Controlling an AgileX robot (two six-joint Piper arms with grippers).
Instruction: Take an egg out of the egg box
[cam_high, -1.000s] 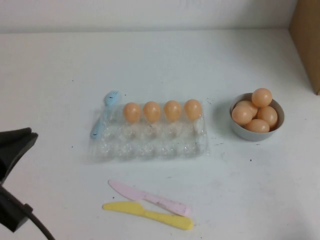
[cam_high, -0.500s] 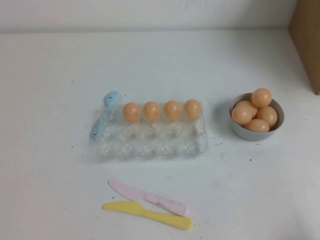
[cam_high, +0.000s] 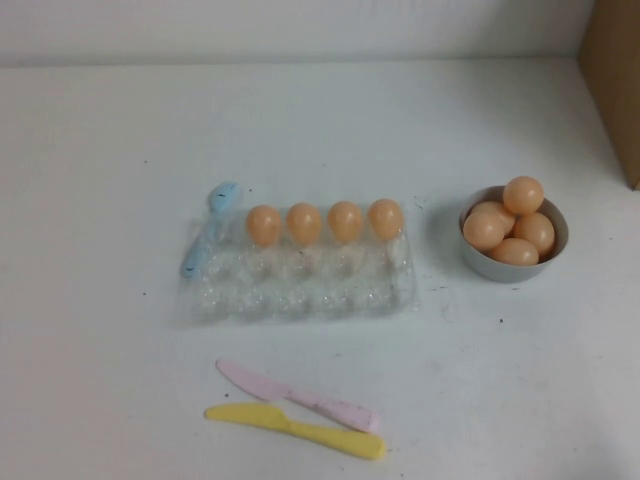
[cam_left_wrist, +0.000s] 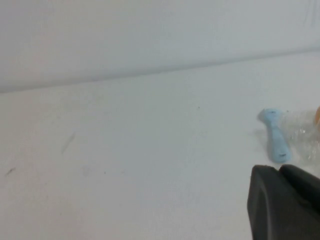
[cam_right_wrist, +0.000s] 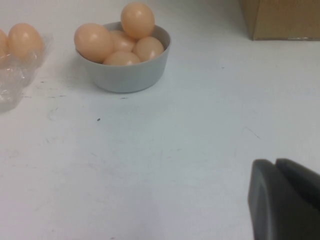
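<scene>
Left gripper (cam_left_wrist: 285, 200), seen at the table's left edge a second ago, is sitting outside the high view, right gripper (cam_right_wrist: 285, 197) parked near the bowl (cam_right_wrist: 127, 75), fingers closed on both; box (cam_high: 300, 270) is keeping four eggs (cam_high: 264, 224), untouched.

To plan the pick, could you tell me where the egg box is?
In the high view, the egg box lies mid-table, blue spoon at its left edge, grey bowl to its right.

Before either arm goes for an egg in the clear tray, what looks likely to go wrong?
1. The four eggs sit side by side in the egg box's far row, so fingers may knock a neighbour.
2. The light, clear tray could lift or slide with the egg.
3. The blue spoon lies against the tray's left end, where the left gripper might catch it. The right gripper is nearer the grey bowl.
</scene>
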